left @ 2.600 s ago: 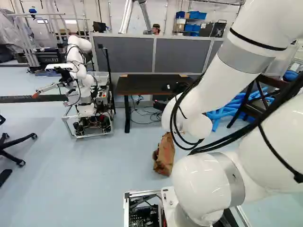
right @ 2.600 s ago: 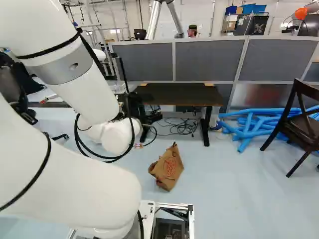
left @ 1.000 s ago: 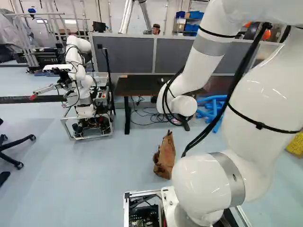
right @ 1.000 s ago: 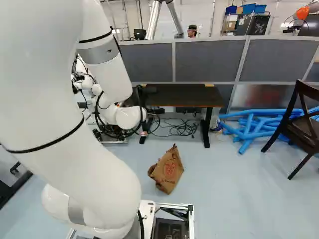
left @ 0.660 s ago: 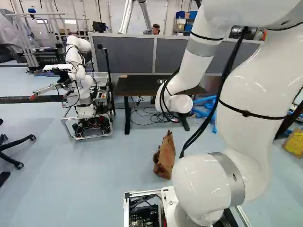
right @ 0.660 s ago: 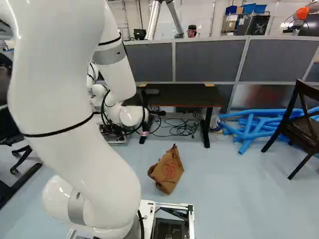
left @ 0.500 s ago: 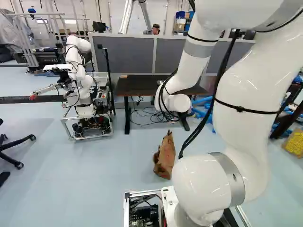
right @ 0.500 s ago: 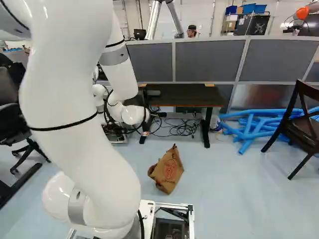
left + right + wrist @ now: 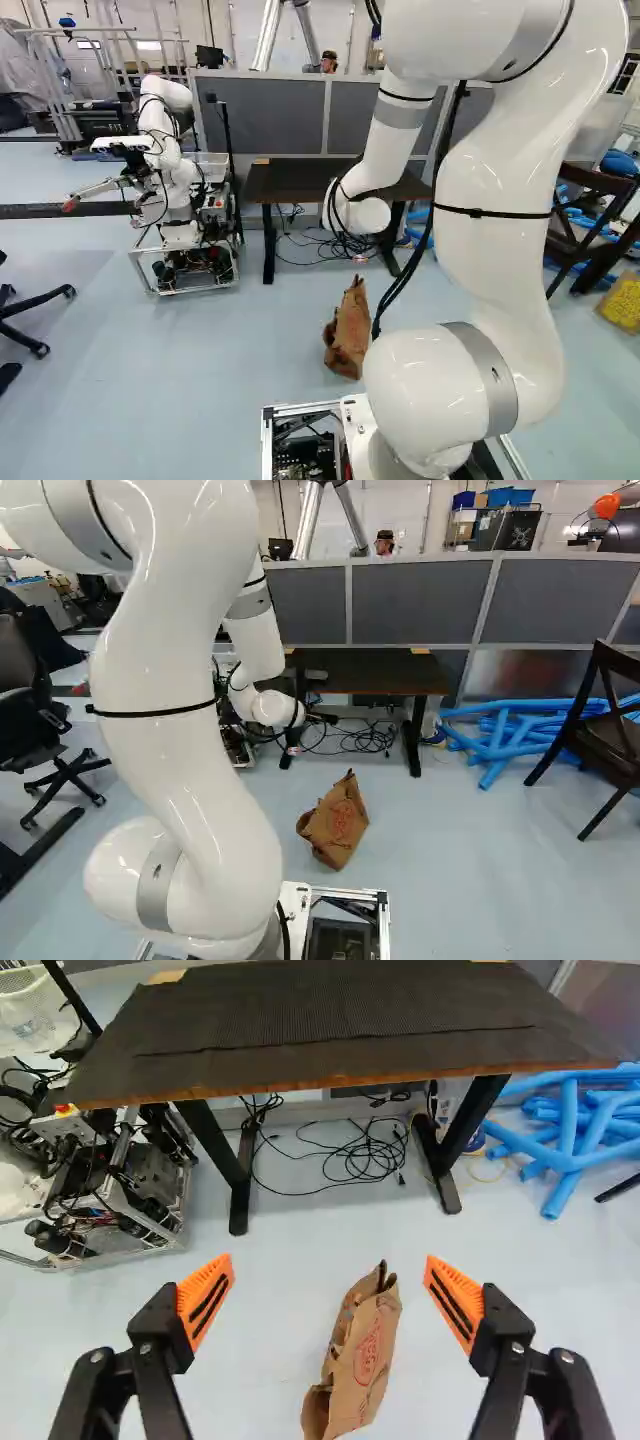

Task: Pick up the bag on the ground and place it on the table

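A small part of my gripper [image 9: 292, 748] shows below the wrist joint in the right base view, the rest mostly hidden by arm and cables. In the wrist view the gripper [image 9: 330, 1263] stands open, its orange pads wide apart with nothing held. The crumpled brown paper bag [image 9: 362, 1365] is on the floor, lower than the fingers and seen in the gap between them, untouched. It also shows as the bag [image 9: 338, 822] in the right base view. The dark table [image 9: 330, 1085] stands beyond the bag, ahead of the gripper.
Black cables [image 9: 350, 1155] lie on the floor under the table. Another robot [image 9: 175, 190] stands left of the table. Blue tubes [image 9: 510, 730] and a dark wooden chair [image 9: 610, 720] are at the right, with grey partitions [image 9: 420, 600] behind the table.
My arm has moved, its upper links and wrist shifting left in the left base view and mostly right in the right base view. Base and bag have stayed put.
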